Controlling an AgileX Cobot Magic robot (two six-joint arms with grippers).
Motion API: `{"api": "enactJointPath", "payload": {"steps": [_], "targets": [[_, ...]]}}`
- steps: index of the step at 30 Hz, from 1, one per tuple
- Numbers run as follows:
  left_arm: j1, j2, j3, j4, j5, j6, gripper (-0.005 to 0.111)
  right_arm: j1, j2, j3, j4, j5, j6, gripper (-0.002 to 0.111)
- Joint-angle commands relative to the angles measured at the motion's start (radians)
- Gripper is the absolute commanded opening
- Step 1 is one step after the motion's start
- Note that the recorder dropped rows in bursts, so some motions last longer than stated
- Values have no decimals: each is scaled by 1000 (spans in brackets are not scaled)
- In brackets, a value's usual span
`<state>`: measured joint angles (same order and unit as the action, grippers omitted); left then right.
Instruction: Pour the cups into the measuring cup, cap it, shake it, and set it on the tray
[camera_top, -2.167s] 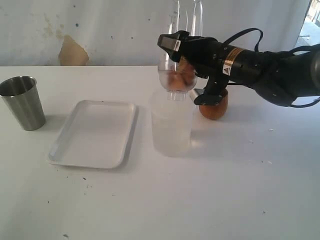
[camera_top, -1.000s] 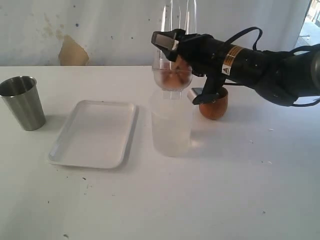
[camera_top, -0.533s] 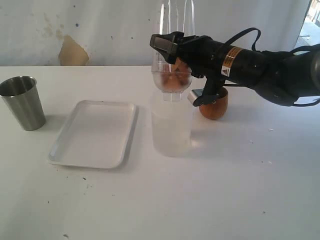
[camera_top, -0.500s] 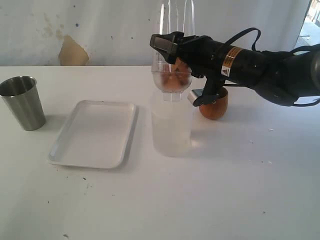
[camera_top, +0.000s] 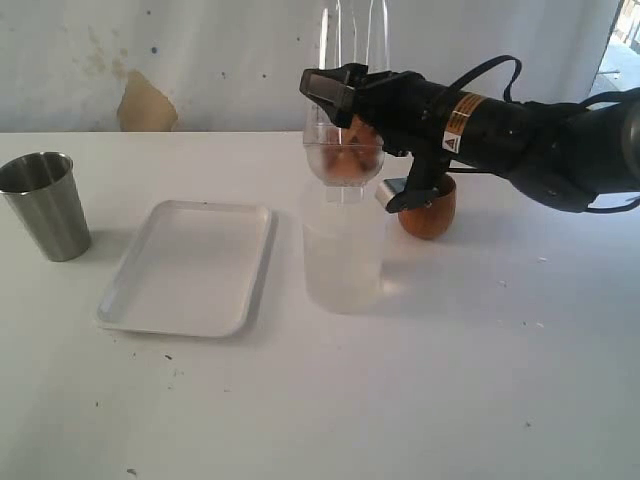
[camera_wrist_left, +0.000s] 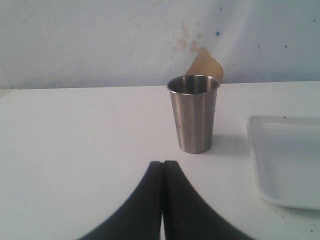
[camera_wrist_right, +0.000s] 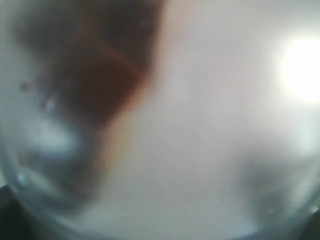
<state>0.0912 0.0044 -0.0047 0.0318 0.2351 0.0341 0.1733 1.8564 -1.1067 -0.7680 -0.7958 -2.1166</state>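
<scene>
- We judge the step in hand to be shaking. The right gripper (camera_top: 358, 138), in the upper middle of the exterior view, holds the measuring cup upside down, its clear domed top (camera_top: 335, 165) below.
- Another clear container stands on the table at the centre of the frame, just right of the tray (camera_top: 190, 265). We cannot tell whether the domed top is seated on the held cup.
- To do this well, we would keep a firm grip on the held cup. We would shake it in the air, clear of the container on the table. We would let go only once the cup stands upright on the tray.
- The right wrist view is a blur of clear plastic, so we must check the cup in the exterior view.
- The left gripper (camera_wrist_left: 163, 165) is empty, its fingers pressed together. It faces the steel tumbler (camera_top: 45, 205) at the left edge.
- The wooden cup (camera_top: 432, 218) stands just behind the right arm, partly hidden.
- The count is one steel tumbler, one wooden cup, one measuring cup, one domed top, one other clear container, one tray and two grippers.
</scene>
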Motion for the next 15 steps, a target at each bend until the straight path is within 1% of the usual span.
{"api": "enactJointPath", "payload": {"steps": [1, 7, 15], "targets": [[-3, -4, 5, -8, -2, -3, 0, -4, -10, -8, 7, 0, -19, 0], [-3, -4, 5, -8, -2, -3, 0, -4, -10, -8, 16, 41, 16, 0], [-3, -4, 5, -8, -2, -3, 0, -4, -10, -8, 16, 83, 250, 0]]}}
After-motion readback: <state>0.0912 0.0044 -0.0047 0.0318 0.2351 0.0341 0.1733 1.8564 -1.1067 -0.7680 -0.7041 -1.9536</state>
